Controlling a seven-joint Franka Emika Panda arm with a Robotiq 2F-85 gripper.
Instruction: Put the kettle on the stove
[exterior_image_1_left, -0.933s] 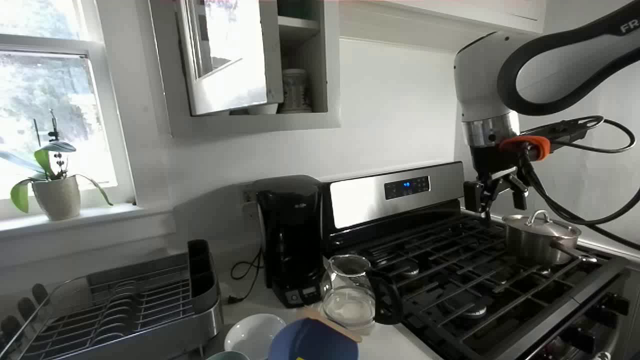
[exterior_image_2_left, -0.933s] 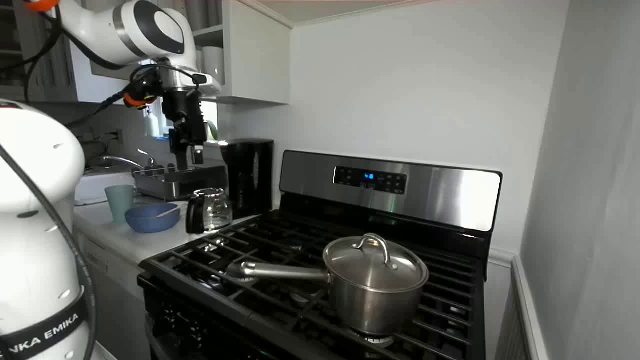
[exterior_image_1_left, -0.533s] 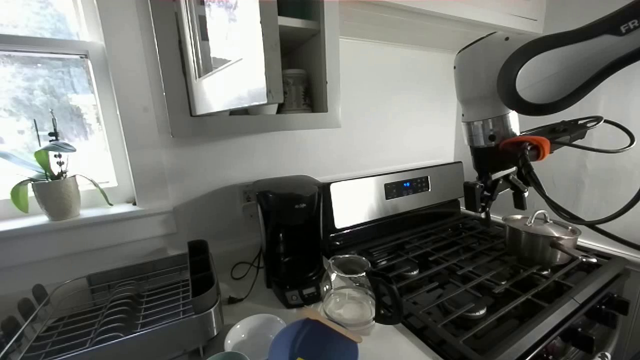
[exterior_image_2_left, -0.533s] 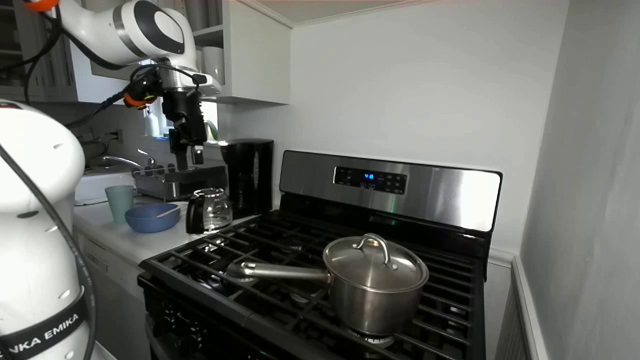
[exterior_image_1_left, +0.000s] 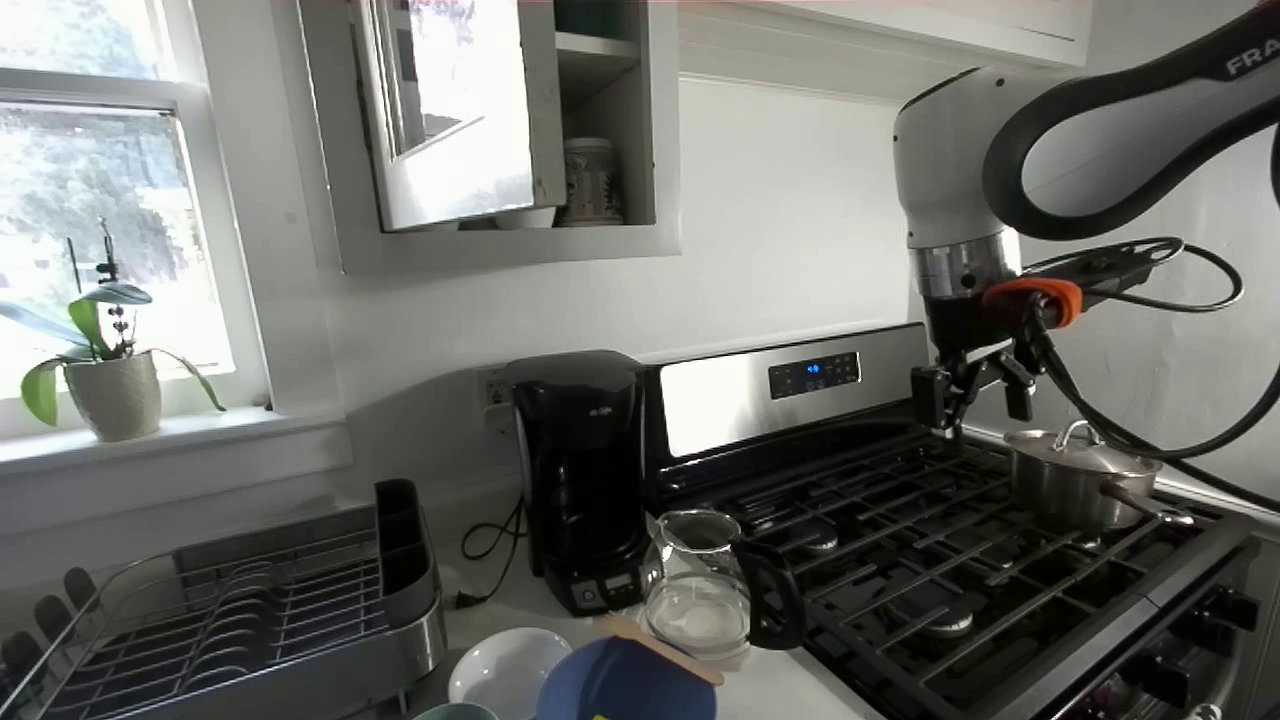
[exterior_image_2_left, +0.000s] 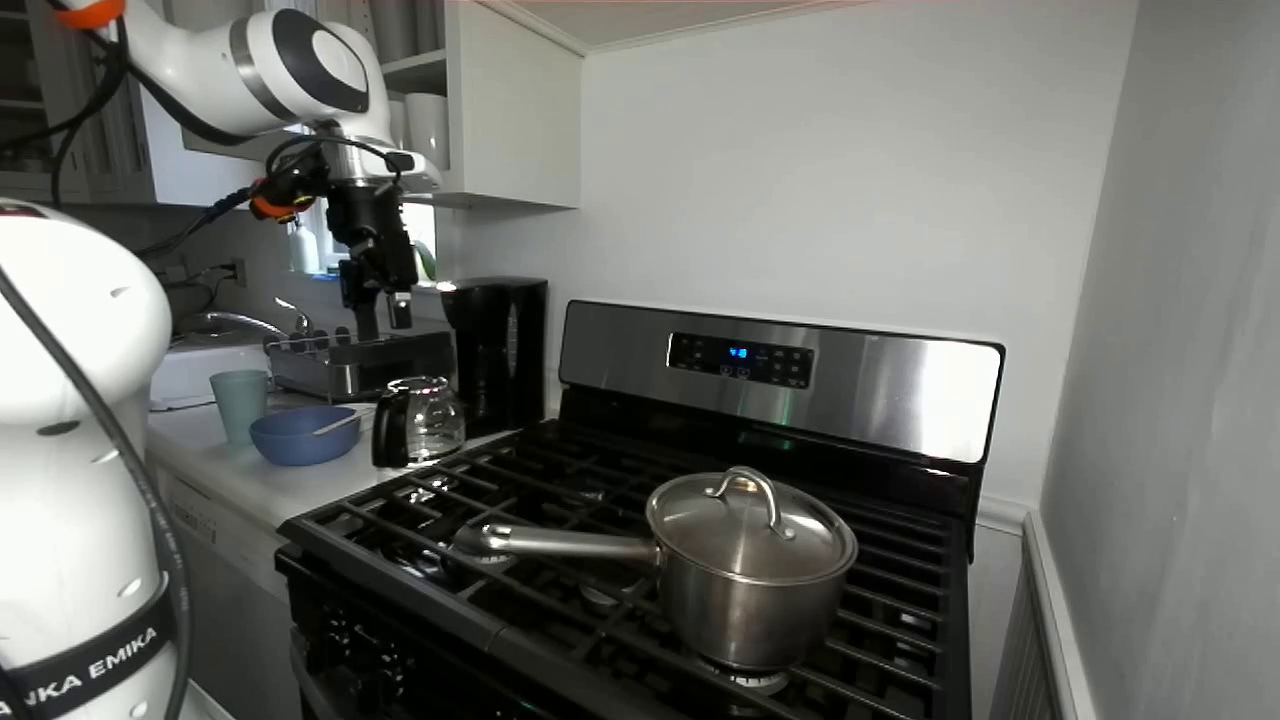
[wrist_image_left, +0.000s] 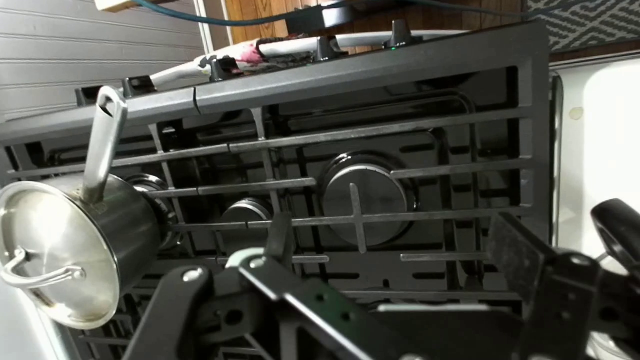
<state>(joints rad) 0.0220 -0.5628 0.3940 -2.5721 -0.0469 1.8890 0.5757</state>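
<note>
The clear glass kettle with a black loop handle stands upright on the white counter beside the stove; it also shows in an exterior view. In the wrist view its handle is at the right edge, its body mostly hidden. The stove has black grates and a steel back panel. My gripper hangs above the grates, fingers down, apart from the kettle. It shows in an exterior view too. In the wrist view its fingers are wide apart with nothing between them.
A lidded steel pot stands on the stove, its handle sticking out. The black coffee maker stands behind the kettle. A blue bowl with a wooden utensil, a white bowl and a dish rack are on the counter.
My gripper has moved slightly left in an exterior view, hardly at all in the other view of the room. The kettle and pot have not moved.
</note>
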